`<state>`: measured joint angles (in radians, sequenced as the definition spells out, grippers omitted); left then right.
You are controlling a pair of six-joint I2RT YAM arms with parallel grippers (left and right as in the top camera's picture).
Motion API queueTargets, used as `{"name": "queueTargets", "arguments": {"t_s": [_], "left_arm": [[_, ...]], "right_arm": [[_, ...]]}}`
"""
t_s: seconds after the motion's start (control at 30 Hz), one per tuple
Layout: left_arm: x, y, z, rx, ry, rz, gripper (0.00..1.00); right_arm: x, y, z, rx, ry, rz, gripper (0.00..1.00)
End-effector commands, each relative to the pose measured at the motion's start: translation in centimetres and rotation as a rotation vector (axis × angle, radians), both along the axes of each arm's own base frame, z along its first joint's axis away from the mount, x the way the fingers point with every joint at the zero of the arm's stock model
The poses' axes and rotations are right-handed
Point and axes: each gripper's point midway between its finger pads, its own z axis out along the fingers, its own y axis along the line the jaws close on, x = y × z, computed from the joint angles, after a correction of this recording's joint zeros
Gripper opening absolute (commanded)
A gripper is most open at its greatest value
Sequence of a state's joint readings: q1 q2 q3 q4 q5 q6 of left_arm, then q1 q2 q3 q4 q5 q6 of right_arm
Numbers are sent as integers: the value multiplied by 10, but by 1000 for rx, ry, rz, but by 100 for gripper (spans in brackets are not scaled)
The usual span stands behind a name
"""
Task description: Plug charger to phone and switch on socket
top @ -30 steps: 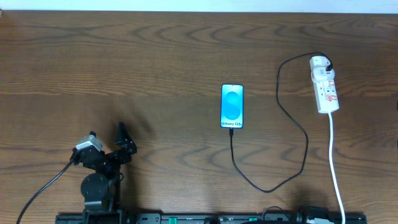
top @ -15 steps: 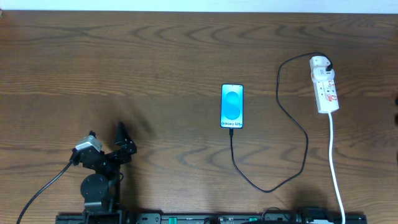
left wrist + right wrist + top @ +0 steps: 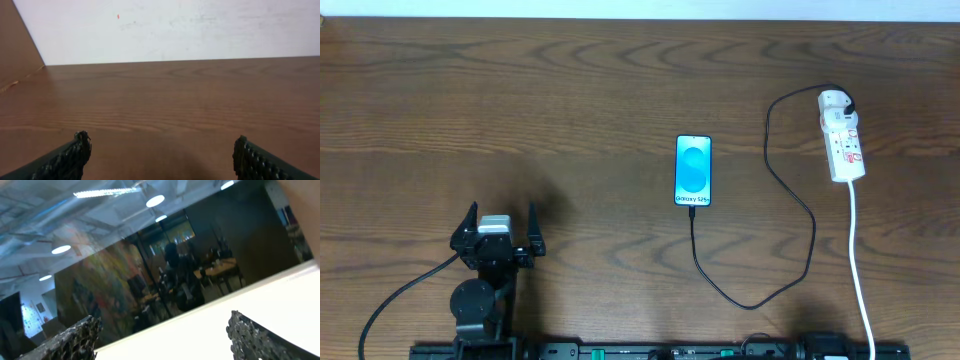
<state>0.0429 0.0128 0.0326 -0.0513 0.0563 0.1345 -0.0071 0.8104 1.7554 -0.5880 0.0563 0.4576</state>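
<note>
Since a second ago we see the left gripper [image 3: 501,207] swing round from its slant. It now sits square at the near left of the table [image 3: 570,100], fingers pointing away from the base and spread wide with nothing between them. Its wrist view [image 3: 161,141] shows only bare wood and a white wall [image 3: 175,30] ahead.

The phone [image 3: 693,170] lies flat mid-table, screen up and lit blue. Its long axis runs from near to far, with the lettered end toward the robot. The charger [image 3: 811,235] meets that near short edge, drops toward the robot, loops to the right and climbs in a wide curve. It ends in its black plug [image 3: 847,100] at the far end of the socket [image 3: 844,140]. The socket lies well to the right of the phone, parallel to it, and its white lead [image 3: 861,280] trails to the near edge.

Nothing lies between the left gripper and the phone.

The right gripper [image 3: 164,320] is tipped upward at a ceiling and room beyond, fingers wide apart and empty.
</note>
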Motion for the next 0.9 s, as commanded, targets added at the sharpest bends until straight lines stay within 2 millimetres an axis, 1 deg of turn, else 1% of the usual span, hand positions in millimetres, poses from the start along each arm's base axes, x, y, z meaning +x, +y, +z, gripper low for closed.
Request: {"name": "queueTargets", "arguments": {"t_s": [0.0,0.07,0.1,0.13,0.17,0.2,0.23,0.27,0.3,0.33,0.37,0.4,0.43,0.47,0.53,0.6,0.67,0.77,0.83,0.87], "left_arm": [[0,-6,-15,38,35,-39,93],[0,-6,-15,39,35,-38,93],[0,-6,-15,39,36,-38,93],[0,-6,-15,39,35,-38,93],[0,-6,-15,39,36,-38,93],[0,-6,-15,39,36,-38,93],[0,-6,-15,39,36,-38,93],[0,-6,-15,39,36,-38,93],[0,-6,-15,39,36,-38,93],[0,-6,-15,39,35,-38,93],[0,-6,-15,39,35,-38,93],[0,-6,-15,39,36,-38,93],[0,-6,-15,39,35,-38,93],[0,-6,-15,39,35,-38,93],[0,-6,-15,39,35,-38,93],[0,-6,-15,39,36,-38,93],[0,-6,-15,39,36,-38,93],[0,-6,-15,39,36,-38,93],[0,-6,-15,39,36,-38,93],[0,-6,-15,39,36,-38,92]], "right_arm": [[-48,9,3,-61,-111,31,80],[-71,15,0,-77,-194,58,81],[-88,16,-5,-96,-267,56,83],[-107,16,-14,-140,-337,21,84],[-117,16,-19,-163,-373,-1,84],[-130,16,-26,-176,-418,-20,86],[-145,16,-35,-180,-468,-37,90],[-152,16,-39,-182,-489,-45,92],[-164,17,-47,-186,-526,-59,97],[-173,18,-53,-191,-555,-67,99],[-185,20,-62,-199,-586,-70,99],[-189,25,-68,-217,-595,-51,99],[-185,37,-69,-262,-585,12,99],[-182,45,-72,-298,-573,44,99],[-178,55,-79,-337,-552,92,99],[-168,54,-87,-374,-502,66,99],[-154,51,-96,-466,-467,-3,99],[-141,50,-100,-471,-478,-9,99],[-126,48,-107,-465,-472,-16,99],[-106,45,-122,-459,-405,-8,99]]}}
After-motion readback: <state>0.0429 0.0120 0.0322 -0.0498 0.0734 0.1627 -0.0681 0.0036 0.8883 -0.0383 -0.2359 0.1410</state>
